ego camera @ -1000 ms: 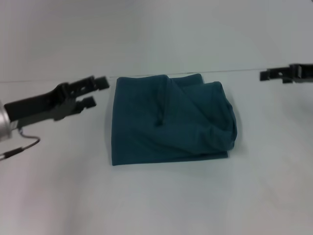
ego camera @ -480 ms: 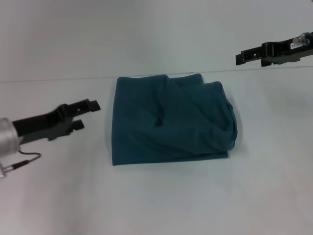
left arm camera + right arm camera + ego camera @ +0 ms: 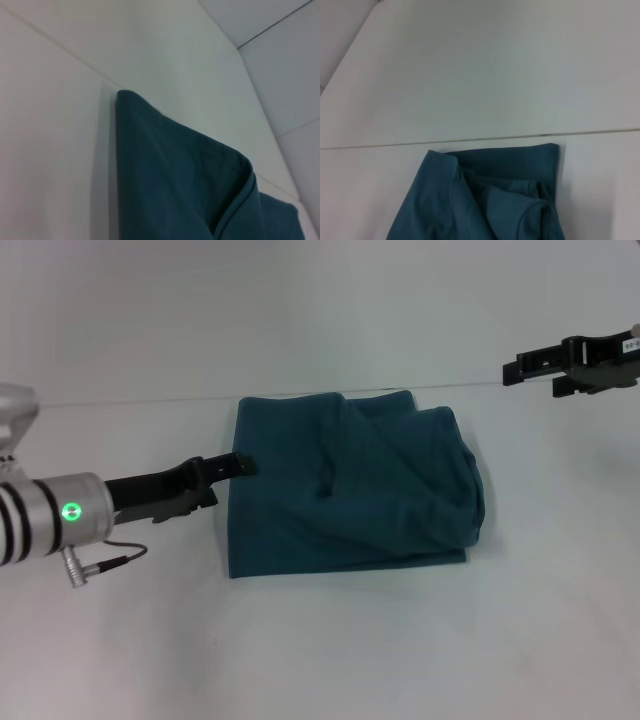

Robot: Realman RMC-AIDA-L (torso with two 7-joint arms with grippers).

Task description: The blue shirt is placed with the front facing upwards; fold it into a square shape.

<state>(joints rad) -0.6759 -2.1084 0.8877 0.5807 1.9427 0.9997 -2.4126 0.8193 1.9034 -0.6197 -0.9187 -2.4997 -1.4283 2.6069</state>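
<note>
One blue shirt [image 3: 350, 485], folded, at frame centre; two grippers in view.

The shirt lies as a rough rectangle on the white table [image 3: 330, 640], its right side bunched. The left gripper [image 3: 232, 472], at centre left, has advanced to the shirt's left edge; its jaws are fully open. The right gripper [image 3: 512, 372], upper right, has shifted slightly right, well apart from the shirt; it is fully open.

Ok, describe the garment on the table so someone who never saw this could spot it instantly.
On the white table, midway between the left gripper and the raised right gripper, lies the blue shirt. It is a dark teal bundle folded roughly square, rumpled on the robot's right side, and the only cloth there.
</note>
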